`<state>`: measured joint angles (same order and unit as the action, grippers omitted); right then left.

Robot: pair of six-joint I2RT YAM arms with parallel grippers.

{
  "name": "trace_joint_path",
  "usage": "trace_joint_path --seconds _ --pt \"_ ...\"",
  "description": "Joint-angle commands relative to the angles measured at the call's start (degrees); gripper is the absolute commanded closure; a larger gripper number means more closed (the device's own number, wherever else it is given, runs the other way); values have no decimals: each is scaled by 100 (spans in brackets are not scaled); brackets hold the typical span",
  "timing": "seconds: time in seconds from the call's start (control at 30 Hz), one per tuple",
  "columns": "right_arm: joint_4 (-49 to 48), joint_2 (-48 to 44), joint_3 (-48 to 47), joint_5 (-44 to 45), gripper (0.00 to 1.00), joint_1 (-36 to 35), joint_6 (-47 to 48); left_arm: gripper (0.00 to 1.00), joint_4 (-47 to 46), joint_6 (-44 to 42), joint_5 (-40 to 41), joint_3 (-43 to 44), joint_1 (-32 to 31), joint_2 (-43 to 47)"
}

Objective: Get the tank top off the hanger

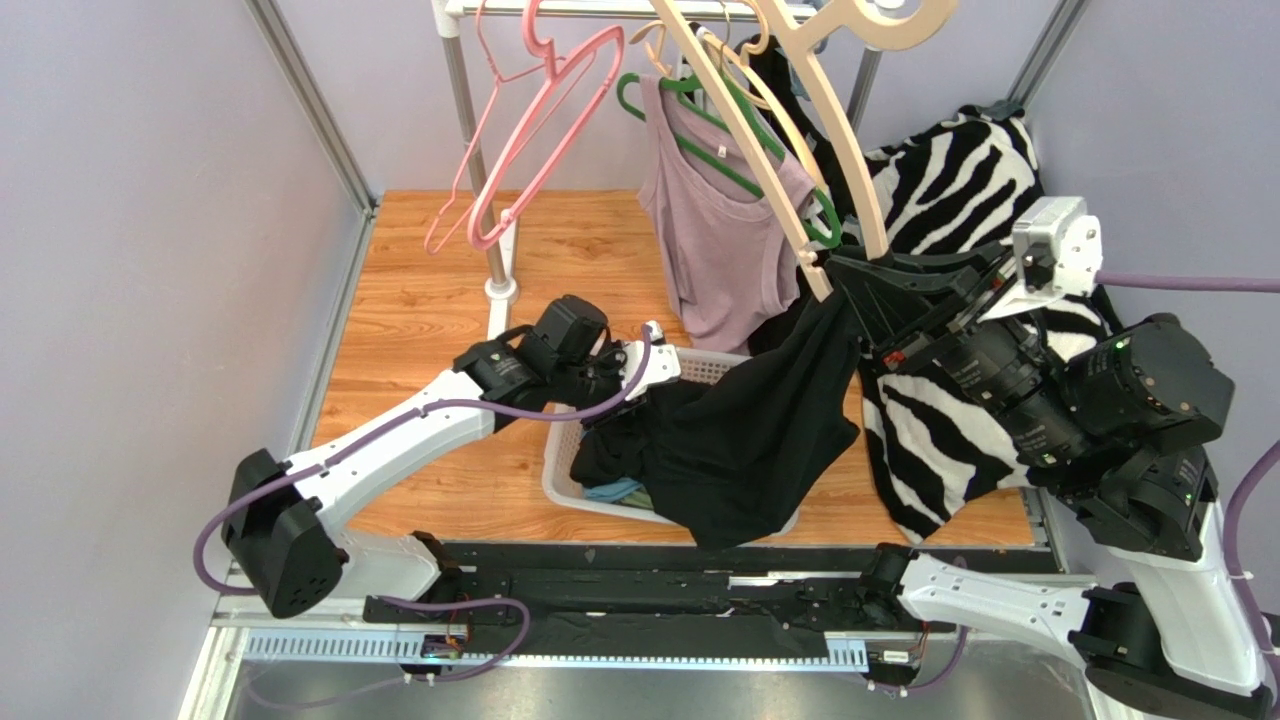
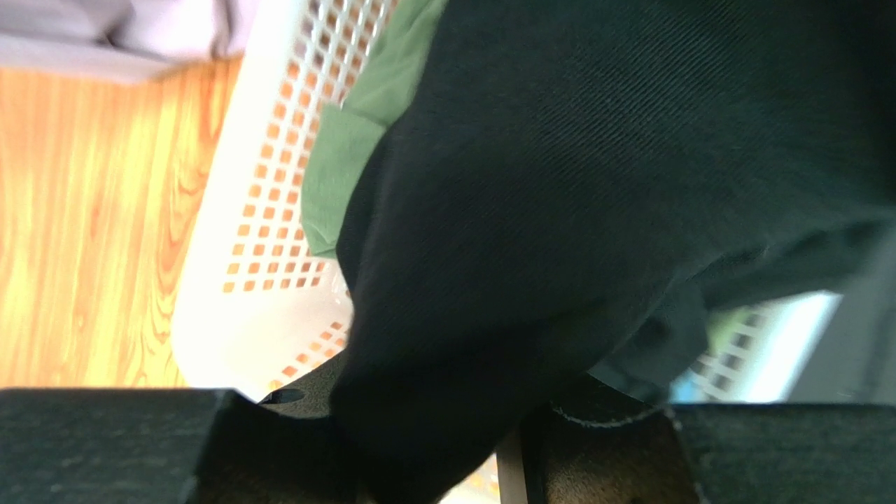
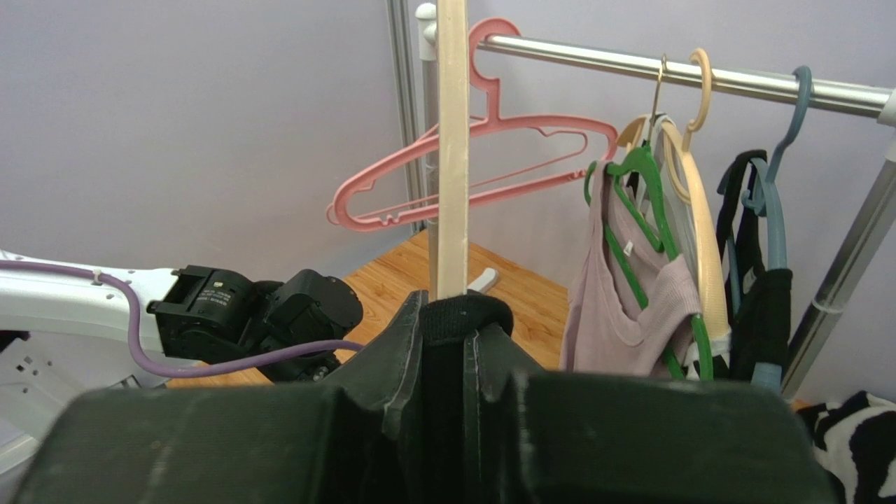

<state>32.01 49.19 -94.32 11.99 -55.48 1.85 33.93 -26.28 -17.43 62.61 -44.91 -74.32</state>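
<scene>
Wood-grain table point(image 1: 436, 285), lavender walls point(image 1: 150, 225), metal frame posts point(image 1: 308, 98). 2 arms at near edge. Rail point(image 3: 631, 65) at back carries pink hanger point(image 1: 549, 132) and mauve top point(image 1: 729, 255). Zebra cloth point(image 1: 947, 180) heaped at right.

Right gripper point(image 1: 857, 293) clenched on wooden hanger point(image 1: 819, 165). Black tank top point(image 1: 766, 420) hangs from that grip, band of it wrapped on hanger there, rest draped into white basket point(image 1: 568, 477) mid-table.

Left gripper point(image 1: 639, 368) at basket, smothered in black cloth. Part open, not pinching yet.
</scene>
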Motion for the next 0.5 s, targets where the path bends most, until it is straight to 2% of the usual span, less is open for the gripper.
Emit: trace_joint_path --seconds 0.0,0.23,0.33,0.47 --pt "-652 73 116 365 100 -41 307 60 -809 -263 389 -258 -18 -502" --pt "-687 284 273 313 100 -42 229 62 -326 -193 653 260 -18 -1514" --pt "-854 109 615 304 100 -41 115 61 -702 -237 785 86 -18 -1559" --pt "-916 -58 862 304 100 -41 53 56 -1099 -185 1354 -47 -18 -1708"
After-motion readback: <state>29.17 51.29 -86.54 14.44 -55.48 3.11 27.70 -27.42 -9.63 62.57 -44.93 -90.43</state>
